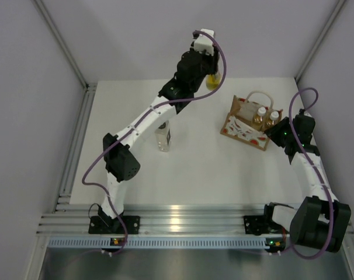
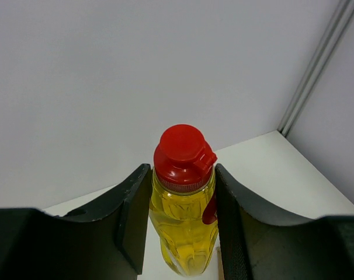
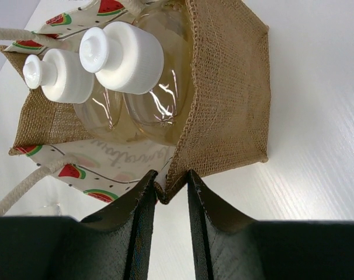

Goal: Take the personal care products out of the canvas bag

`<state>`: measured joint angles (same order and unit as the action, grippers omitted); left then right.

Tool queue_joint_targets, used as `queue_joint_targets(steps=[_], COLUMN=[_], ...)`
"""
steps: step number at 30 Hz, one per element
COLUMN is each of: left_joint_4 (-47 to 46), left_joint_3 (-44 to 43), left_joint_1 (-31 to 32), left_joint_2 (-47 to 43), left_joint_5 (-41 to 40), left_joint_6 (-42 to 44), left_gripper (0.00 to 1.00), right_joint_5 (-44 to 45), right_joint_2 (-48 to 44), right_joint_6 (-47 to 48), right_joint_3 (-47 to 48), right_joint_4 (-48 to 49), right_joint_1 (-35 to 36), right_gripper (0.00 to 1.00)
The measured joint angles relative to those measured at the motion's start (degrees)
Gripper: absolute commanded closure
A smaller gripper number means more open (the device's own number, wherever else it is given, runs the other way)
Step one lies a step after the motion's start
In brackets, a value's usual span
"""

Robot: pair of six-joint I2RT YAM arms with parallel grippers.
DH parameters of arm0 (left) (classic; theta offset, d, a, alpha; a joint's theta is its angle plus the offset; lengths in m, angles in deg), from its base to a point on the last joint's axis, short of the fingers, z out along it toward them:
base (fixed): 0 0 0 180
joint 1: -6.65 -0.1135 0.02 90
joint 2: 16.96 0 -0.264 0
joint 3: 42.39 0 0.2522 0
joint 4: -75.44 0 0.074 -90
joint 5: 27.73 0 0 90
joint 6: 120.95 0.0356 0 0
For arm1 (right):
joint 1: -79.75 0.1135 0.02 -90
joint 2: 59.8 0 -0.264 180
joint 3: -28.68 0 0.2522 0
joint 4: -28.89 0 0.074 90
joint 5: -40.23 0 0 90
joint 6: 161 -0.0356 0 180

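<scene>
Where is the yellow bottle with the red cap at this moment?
The yellow bottle is gripped by the left gripper, raised over the far side of the table, left of the canvas bag in the top view.

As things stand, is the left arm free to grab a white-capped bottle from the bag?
Probably not yet: its pincer is shut on the yellow bottle. The white-capped bottles sit exposed in the open canvas bag.

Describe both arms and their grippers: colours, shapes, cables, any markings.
Both the left arm and right arm have white links between bulky black joint housings, each trailed by a looping purple cable. The left gripper and right gripper have matte black, curved fingers. Small green lights glow on the right arm. No printed markings show.
</scene>
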<state>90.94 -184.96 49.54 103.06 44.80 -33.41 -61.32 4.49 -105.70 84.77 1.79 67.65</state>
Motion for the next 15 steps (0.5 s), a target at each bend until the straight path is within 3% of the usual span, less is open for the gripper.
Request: queue_joint_targets(steps=[5,15], left_joint_4=[-0.94,-7.91], left_joint_3=[8.28,36.57], left_joint_1=[-2.64,-6.51], left_joint_2=[-3.96,-11.82], left_joint_5=[-1.18,-3.5], left_joint_6=[-0.59,-1.7], left_gripper=[1.0,1.0], right_joint_5=[0.11,0.09], right_joint_2=[0.11,0.11], right_joint_6=[0.13,0.2], right_joint_3=[0.11,0.13], right_joint_4=[0.0,0.0], right_joint_1=[0.0,0.0], right_gripper=[0.74,0.73])
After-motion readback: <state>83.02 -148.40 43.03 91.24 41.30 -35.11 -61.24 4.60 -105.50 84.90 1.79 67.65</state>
